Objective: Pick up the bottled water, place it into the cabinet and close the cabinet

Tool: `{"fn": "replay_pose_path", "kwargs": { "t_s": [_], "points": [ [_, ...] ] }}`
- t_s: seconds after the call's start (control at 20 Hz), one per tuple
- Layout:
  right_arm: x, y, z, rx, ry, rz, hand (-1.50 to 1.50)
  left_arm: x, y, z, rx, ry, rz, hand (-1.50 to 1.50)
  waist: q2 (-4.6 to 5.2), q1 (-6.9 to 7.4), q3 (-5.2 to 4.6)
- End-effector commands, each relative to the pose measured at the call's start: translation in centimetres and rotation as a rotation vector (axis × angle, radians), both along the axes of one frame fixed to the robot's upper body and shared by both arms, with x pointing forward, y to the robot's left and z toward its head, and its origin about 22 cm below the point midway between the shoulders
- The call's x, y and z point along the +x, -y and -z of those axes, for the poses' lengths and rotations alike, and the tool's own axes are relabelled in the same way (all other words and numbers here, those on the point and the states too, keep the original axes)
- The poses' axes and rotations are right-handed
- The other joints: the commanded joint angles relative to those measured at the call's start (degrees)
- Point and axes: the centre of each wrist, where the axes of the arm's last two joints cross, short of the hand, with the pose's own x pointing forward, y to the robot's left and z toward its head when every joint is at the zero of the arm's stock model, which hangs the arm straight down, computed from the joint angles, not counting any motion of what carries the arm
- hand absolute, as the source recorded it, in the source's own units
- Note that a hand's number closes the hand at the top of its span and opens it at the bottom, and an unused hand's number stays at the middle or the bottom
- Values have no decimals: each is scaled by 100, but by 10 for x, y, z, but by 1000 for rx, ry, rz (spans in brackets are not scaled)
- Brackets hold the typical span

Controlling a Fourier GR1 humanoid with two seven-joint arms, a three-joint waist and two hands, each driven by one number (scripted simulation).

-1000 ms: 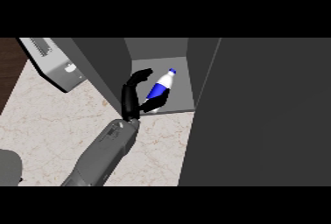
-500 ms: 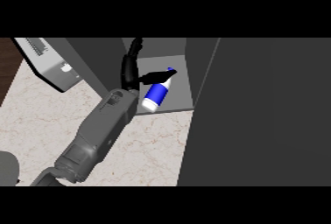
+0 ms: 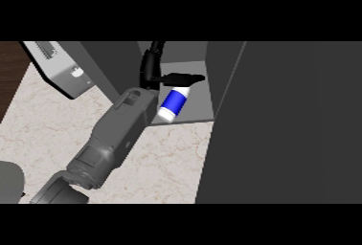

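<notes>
The bottled water (image 3: pixel 173 103), white with a blue label, lies inside the open compartment of the dark grey cabinet (image 3: pixel 199 98), with its white end towards me. My left hand (image 3: pixel 151 67) reaches into that compartment from the lower left. Its fingers point straight up along the inner left wall. The thumb (image 3: pixel 185 77) sticks out to the right across the bottle's upper end and hides the top. No finger curls round the bottle. My right hand does not show.
A large dark cabinet panel (image 3: pixel 290 124) fills the right side. At the upper left, a light grey panel (image 3: pixel 65 72) stands beside the compartment. The marbled counter (image 3: pixel 170 158) runs below, and a grey rounded shape (image 3: pixel 8 182) sits at the lower left edge.
My left arm has pushed deeper into the cabinet. The bottle still rests on the compartment floor. My fingers have straightened off it.
</notes>
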Motion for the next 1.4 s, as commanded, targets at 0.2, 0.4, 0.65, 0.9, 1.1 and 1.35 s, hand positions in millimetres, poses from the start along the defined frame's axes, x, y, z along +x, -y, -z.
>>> {"fn": "replay_pose_path", "kwargs": {
  "t_s": [0.2,0.4,0.65,0.9,1.1,1.35],
  "points": [
    [-10,5,-17,0,25,31,-150,5,7,-11,-143,37,222,-150,-56,195,-2],
    [-2,1,6,-18,6,16,-150,-4,12,-9,-217,12,250,-150,-115,229,8],
    [-21,11,-19,-13,3,42,-150,-19,20,-12,-272,7,296,-150,-170,372,7],
    [-24,7,-20,-33,2,41,-150,-46,3,6,-290,-20,295,150,-194,508,5],
    [-11,11,-18,-145,42,-9,-150,-80,-10,33,-297,-43,317,150,-193,558,5],
    [-19,-2,-19,-235,-52,-122,150,-114,-42,48,-268,-64,289,150,-188,554,-2]
  ]
}}
